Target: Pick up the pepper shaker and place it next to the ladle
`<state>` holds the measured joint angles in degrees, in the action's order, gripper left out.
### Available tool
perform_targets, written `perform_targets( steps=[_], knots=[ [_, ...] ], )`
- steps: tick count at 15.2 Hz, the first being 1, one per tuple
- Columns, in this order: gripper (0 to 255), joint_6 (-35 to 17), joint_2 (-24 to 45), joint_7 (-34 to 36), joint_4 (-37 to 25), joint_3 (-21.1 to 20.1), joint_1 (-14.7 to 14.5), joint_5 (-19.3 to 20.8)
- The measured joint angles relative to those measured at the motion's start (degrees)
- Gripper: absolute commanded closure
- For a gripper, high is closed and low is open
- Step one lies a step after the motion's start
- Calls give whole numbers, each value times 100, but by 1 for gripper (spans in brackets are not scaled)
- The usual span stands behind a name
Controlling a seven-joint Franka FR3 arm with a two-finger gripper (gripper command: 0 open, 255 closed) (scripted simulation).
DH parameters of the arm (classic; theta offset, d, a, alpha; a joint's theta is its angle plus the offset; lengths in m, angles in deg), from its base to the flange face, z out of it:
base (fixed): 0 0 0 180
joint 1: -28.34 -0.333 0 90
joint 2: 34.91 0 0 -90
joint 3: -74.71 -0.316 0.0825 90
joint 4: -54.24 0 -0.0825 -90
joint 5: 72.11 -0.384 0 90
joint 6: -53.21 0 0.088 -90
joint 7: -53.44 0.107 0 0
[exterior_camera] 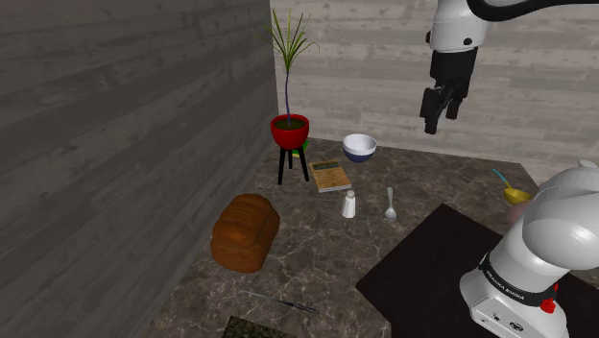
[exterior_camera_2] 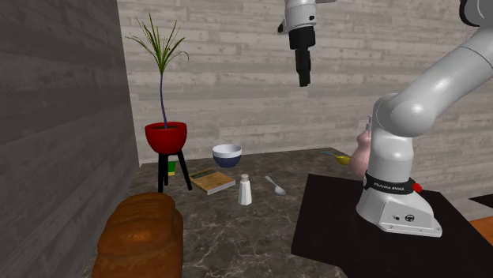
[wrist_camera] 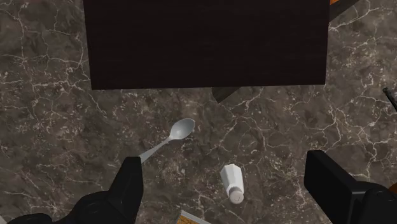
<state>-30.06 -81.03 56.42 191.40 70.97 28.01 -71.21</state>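
Nothing of the task is done yet: the pepper shaker (exterior_camera: 348, 205), a small white one, stands upright on the dark marble desk (exterior_camera: 317, 259), untouched. Just to its right lies a silver spoon (exterior_camera: 390, 205), close beside it but apart. Further right, the jaws hang high above the desk, spread wide with nothing between them. At the far right a yellow ladle (exterior_camera: 515, 195) with a teal handle rests near the desk's edge, well apart from the shaker. I take this one to be the ladle meant. So the descent, the grasp, the lift, the carry to the right and the set-down are all left to do. Looking down along the jaws, the shaker sits in the gap between the two fingers, roughly midway, but far below them and touched by neither
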Motion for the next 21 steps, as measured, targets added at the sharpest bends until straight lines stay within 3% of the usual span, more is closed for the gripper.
perform_targets(
  steps=[3,9,21],
  knots=[
    [0,-288,0,-59,242,32,-16,1],
    [0,-1707,364,-279,1051,114,-103,-53],
    [0,-4954,2373,-916,1765,328,-285,-220]
  ],
)
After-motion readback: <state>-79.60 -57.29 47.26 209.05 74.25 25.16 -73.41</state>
